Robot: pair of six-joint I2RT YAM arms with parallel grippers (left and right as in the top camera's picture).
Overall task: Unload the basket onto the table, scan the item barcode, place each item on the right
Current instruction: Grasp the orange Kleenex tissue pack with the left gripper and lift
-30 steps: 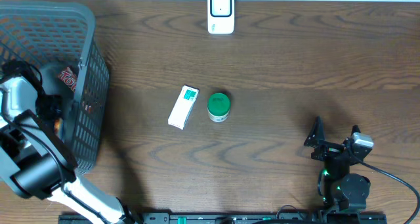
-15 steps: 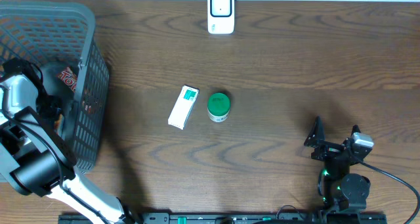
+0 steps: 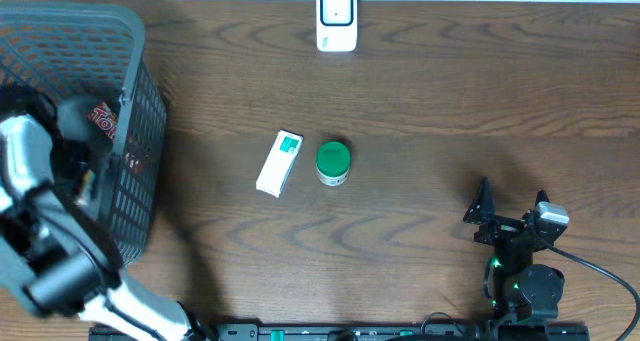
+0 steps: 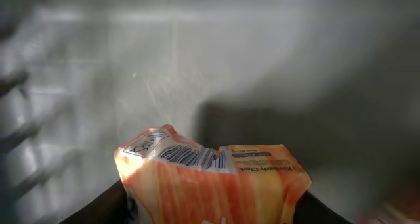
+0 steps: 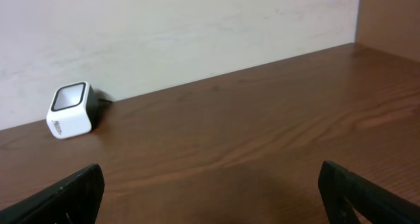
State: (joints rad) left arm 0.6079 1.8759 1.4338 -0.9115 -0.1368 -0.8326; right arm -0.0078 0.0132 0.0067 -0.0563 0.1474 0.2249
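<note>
Left arm has shifted inside the basket [image 3: 140, 101]. The left gripper [image 4: 213, 207], narrowed, seemingly pinches the packet [image 4: 216, 181] lying crosswise between its jaws, barcode up. The scanner [image 3: 336, 19] stands well apart, beyond the basket. The right gripper [image 3: 510, 209] is wide and empty.

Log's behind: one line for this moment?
left hand: grips orange packet, inside basket | right hand: open, empty | scanner: nothing in front
</note>
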